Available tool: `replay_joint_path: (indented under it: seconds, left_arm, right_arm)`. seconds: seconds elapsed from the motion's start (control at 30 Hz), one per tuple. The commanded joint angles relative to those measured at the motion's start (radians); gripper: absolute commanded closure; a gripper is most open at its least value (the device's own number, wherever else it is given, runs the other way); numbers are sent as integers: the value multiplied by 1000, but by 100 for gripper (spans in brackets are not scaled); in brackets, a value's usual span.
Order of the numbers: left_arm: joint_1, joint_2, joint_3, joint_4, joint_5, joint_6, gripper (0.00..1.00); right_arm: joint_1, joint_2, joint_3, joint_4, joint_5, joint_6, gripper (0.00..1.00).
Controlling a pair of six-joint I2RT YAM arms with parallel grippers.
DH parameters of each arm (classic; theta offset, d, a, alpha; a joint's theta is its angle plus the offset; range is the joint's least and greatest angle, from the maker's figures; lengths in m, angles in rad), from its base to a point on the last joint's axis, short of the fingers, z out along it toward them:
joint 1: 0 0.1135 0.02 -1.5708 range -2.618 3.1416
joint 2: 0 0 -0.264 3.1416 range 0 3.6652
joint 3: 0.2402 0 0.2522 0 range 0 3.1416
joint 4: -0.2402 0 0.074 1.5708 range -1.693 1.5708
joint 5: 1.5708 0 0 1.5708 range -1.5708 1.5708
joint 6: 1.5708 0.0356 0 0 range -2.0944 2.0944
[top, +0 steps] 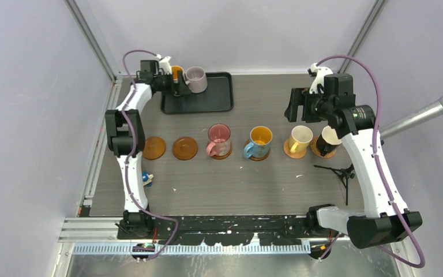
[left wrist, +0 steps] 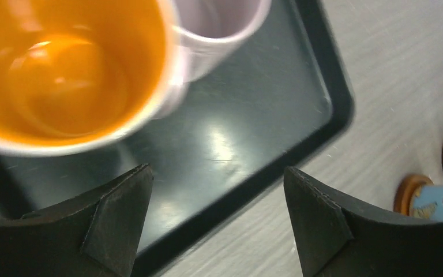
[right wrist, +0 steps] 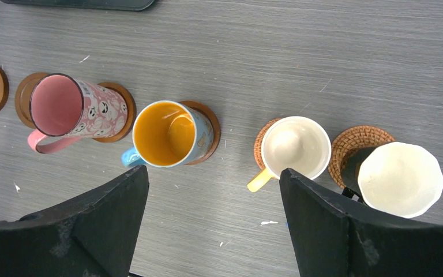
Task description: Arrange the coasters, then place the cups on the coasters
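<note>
Above the tray [left wrist: 248, 115], my left claw [left wrist: 218, 176] gaped empty near the orange-lined mug [left wrist: 63, 75]: rigid, likely slick, breakable; best pinched across its wall.

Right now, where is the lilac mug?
In the top view, the lilac mug stands on the black tray at the far left of the table, beside the orange-lined mug near the left claw.

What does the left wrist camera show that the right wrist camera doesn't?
Only the left wrist: the orange-inside mug and lilac mug standing in the black tray. Only the right wrist: the pink mug, cream-yellow mug and black mug on coasters. Shared: the tray, the blue mug, and open jaws: left gripper in one, right gripper in the other.
</note>
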State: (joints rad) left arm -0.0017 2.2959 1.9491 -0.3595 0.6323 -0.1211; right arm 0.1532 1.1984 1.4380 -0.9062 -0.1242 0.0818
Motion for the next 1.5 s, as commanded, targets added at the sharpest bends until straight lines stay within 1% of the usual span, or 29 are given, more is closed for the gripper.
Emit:
replay_joint_path:
  seconds: [0.0,0.1,0.2,0.23,0.3,0.37,0.47,0.57,0.7,0.77,0.8,0.9,1.07,1.2,1.37,1.47]
  left_arm:
    - [-67,-136,-45,49,87,101,15]
    - [-70,-152,-25,-13,141,163,14]
    - [-41,-134,81,-170,145,324,9]
    - [-20,-118,122,-187,149,343,8]
    - [54,-69,219,-173,187,291,9]
    - [104,-12,313,-148,187,218,13]
    - [134,58,420,-114,95,159,19]
    - [142,115,483,-66,-6,126,26]
    - [142,224,600,-46,-125,40,39]
    - [142,264,646,-37,-160,28,45]
    - [142,280,664,-29,-165,20,46]
    - [140,306,680,14,-153,-13,47]
    - [127,344,699,46,-161,-27,47]
    - [122,361,707,22,-142,-5,49]
    - [123,341,665,26,-106,-12,49]
    - [119,328,648,2,-76,-27,51]
  right_arm:
    - [-5,6,28,30,-16,6,12]
    - [-4,7,30,31,-19,7,12]
    - [-5,1,28,28,-17,4,12]
    - [-4,-2,26,29,-17,3,12]
    - [-5,-6,21,29,-18,5,12]
    - [-5,-8,15,31,-19,5,12]
    - [-4,-7,7,38,-24,12,12]
    - [-7,-2,3,38,-34,17,13]
    - [-9,5,8,39,-34,18,13]
    - [-11,7,9,37,-34,18,13]
    - [-14,7,9,36,-34,17,13]
    - [-21,8,9,29,-34,13,13]
    - [-34,15,15,26,-36,13,13]
    - [-35,25,20,29,-40,13,13]
    - [-37,25,21,29,-41,11,14]
    - [-38,23,19,28,-40,11,14]
